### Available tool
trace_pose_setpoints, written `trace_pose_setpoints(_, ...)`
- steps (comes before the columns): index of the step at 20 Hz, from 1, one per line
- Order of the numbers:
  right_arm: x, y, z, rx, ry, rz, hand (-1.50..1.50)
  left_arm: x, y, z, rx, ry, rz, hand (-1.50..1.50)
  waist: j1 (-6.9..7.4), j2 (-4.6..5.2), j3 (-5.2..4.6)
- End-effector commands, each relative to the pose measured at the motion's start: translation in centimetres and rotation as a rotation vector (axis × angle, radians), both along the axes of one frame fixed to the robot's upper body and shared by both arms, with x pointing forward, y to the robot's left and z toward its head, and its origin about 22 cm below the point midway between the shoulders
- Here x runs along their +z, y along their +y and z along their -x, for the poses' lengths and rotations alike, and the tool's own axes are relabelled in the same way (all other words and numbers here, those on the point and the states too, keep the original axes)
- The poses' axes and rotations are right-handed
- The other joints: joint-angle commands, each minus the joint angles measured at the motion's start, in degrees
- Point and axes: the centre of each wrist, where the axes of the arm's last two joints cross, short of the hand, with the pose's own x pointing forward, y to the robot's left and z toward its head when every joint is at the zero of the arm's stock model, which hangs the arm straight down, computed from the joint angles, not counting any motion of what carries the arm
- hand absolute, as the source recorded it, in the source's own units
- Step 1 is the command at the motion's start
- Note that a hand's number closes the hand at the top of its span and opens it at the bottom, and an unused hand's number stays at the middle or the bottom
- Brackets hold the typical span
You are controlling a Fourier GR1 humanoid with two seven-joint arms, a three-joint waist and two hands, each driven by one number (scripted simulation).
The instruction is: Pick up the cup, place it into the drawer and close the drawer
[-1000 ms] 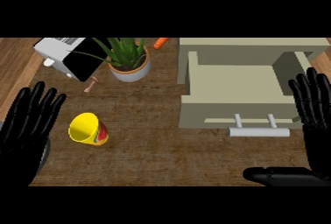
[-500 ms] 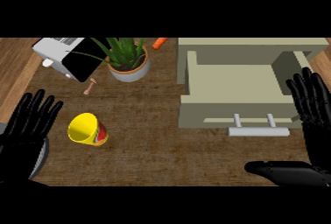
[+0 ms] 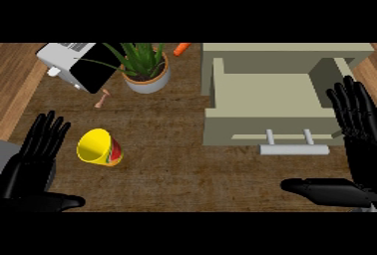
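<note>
Head view — cup labelled, drawer open

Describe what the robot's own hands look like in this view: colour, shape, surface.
Both are glossy black, shaped like human hands. The left robot hand has long, slim, segmented fingers and a thick rounded thumb. The right robot hand matches it, with the same ridged fingers and a bulky thumb. No cables, markings or sleeves show, and the forearms are not visible here.
</note>
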Motion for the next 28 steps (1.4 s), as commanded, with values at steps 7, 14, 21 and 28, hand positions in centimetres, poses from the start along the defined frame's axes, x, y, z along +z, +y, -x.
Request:
trace_pose_setpoints(7, -0.7, -0.8, -0.9, 0.011, 0.012, 0.001, -1.50, -7.4, 3.1, -1.1, 0.085, 0.100, -0.094, -1.50, -0.23, 0.08, -0.02)
trace_pose_setpoints(14, 0.4, 0.2, -1.1, 0.013, 0.007, -0.007, -1.50, -11.4, 3.7, -1.8, 0.118, 0.113, -0.079, -1.50, -0.19, 0.05, -0.02)
trace_pose_setpoints(21, 0.8, -0.1, -0.2, 0.014, 0.013, 0.007, -1.50, -14.2, 5.0, -2.0, 0.129, 0.091, -0.048, -1.50, -0.37, 0.07, -0.04)
trace_pose_setpoints(28, -0.2, -0.5, -0.8, 0.047, -0.004, -0.009, -1.50, -14.8, 6.1, -2.4, 0.133, 0.076, -0.042, -1.50, -1.04, 0.35, -0.14)
